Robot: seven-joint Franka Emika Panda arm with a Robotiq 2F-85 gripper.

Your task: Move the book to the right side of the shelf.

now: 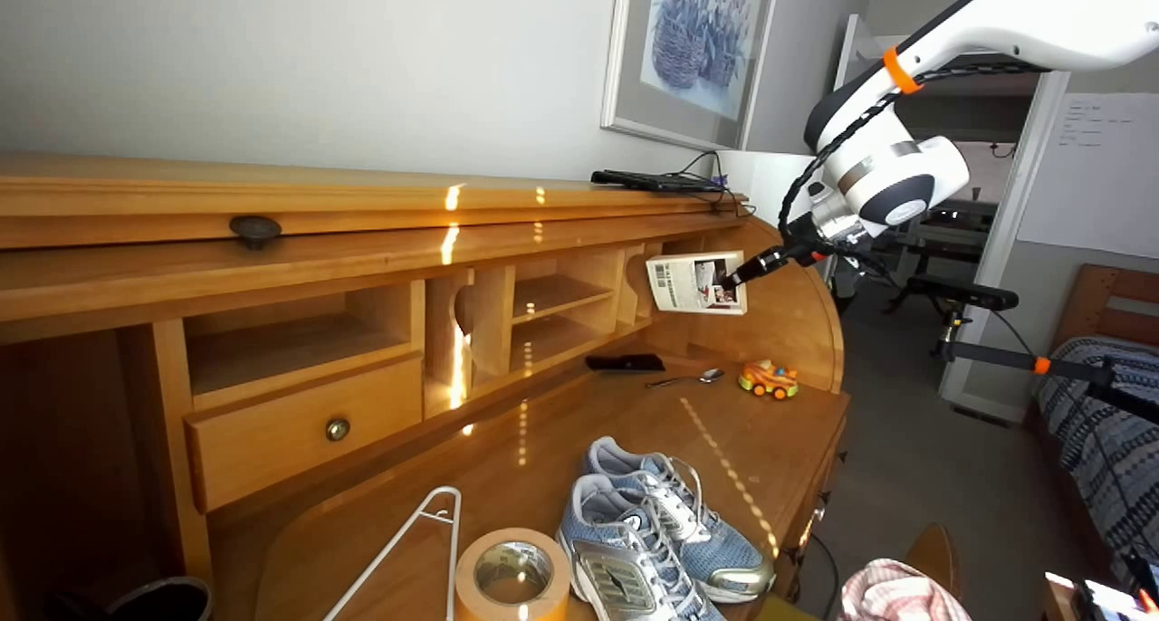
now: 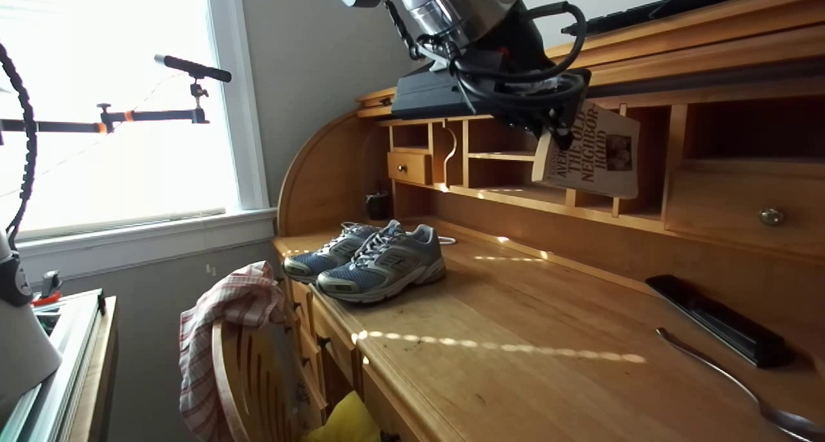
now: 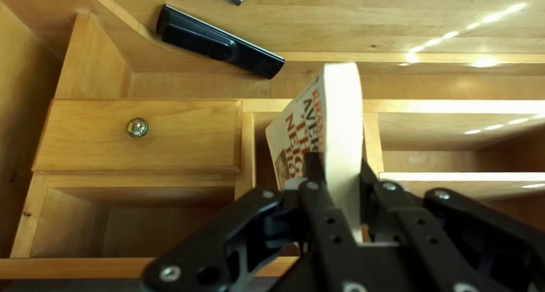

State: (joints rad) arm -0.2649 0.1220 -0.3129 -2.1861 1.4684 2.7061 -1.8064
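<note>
In the wrist view, the gripper (image 3: 340,168) pinches the book (image 3: 332,132) in front of the shelf (image 3: 263,168), a drawer (image 3: 174,138) at nine o'clock.

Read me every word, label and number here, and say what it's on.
"THE OLD NEIGHBOR-HOOD": front cover of the book.
"AVER", the rest hidden: same cover.
Red print above that: unclear.
Barcode and back-cover print: too small.
Wall sheet: writing too small.
Tape roll: marks inside too blurred.
Sneaker: emblem, no legible word.

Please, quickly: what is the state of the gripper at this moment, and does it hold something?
The gripper: closed, holding the book.
</note>
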